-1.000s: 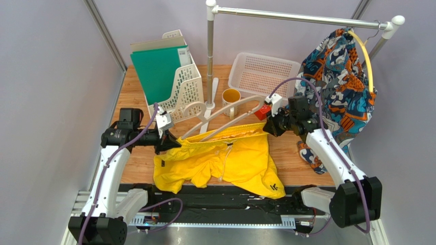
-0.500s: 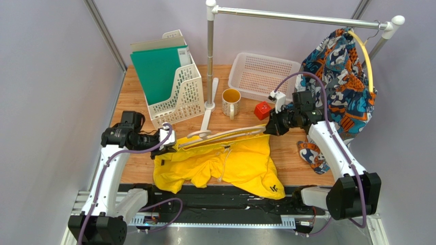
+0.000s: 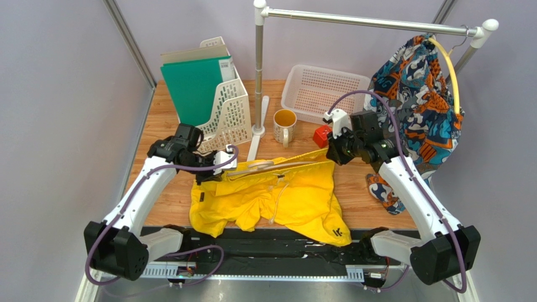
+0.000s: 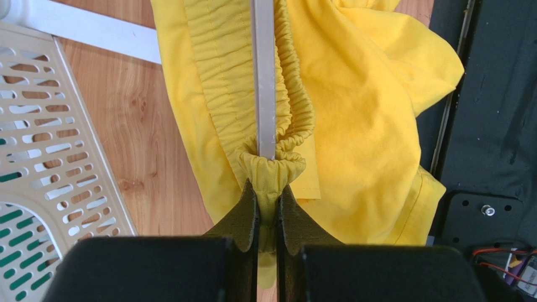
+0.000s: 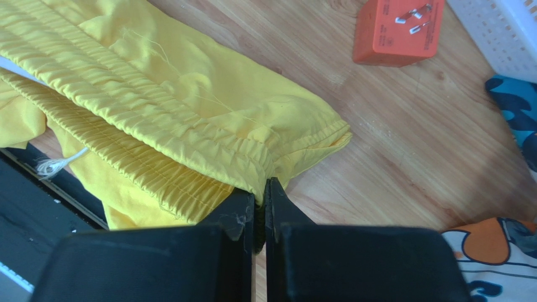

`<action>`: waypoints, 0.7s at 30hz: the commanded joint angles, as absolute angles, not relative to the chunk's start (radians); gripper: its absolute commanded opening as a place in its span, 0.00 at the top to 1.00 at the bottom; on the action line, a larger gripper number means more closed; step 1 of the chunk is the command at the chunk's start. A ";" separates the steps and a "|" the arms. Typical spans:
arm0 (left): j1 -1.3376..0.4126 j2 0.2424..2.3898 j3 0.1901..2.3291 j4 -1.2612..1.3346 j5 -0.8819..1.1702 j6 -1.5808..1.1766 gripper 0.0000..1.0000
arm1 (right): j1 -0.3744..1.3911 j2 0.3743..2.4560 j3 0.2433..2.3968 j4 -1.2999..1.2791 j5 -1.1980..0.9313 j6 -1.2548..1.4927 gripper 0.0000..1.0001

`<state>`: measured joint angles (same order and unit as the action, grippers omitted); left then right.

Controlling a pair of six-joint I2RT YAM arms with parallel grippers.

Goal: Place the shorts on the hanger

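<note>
Clamping shorts (image 3: 296, 195) waistband ends, left claw (image 4: 268, 195) and right claw (image 5: 259, 189); hanger (image 4: 263, 75) now mostly inside waistband.

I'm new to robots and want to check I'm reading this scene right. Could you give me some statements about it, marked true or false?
1. The left gripper and the right gripper both pinch the waistband of the shorts. True.
2. The mug lies on its side. False: it stands upright.
3. The hanger hangs on the rail. False: it is down low, its arm running into the waistband.
4. The patterned garment hangs from the rail. True.
5. The red block sits in the basket. False: it rests on the table beside it.
</note>
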<state>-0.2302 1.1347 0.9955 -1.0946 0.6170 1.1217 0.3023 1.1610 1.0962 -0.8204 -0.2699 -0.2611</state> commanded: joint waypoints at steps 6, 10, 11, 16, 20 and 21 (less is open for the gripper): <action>-0.245 1.155 1.136 -1.239 0.485 0.957 1.00 | 0.394 1.126 1.192 -0.830 -0.142 -0.218 0.76; -0.262 1.117 1.166 -1.278 0.566 0.966 1.00 | 0.413 1.120 1.215 -0.836 -0.310 -0.225 0.39; -0.264 1.112 1.169 -1.284 0.571 0.972 1.00 | 0.413 1.120 1.244 -0.836 -0.317 -0.244 0.37; -0.264 1.089 1.170 -1.321 0.606 0.996 1.00 | 0.411 1.109 1.281 -0.822 -0.403 -0.304 0.27; -0.264 1.080 1.190 -1.327 0.667 0.999 1.00 | 0.440 1.085 1.255 -0.778 -0.524 -0.373 0.22; -0.264 1.078 1.192 -1.324 0.676 0.999 1.00 | 0.460 1.077 1.229 -0.752 -0.546 -0.392 0.22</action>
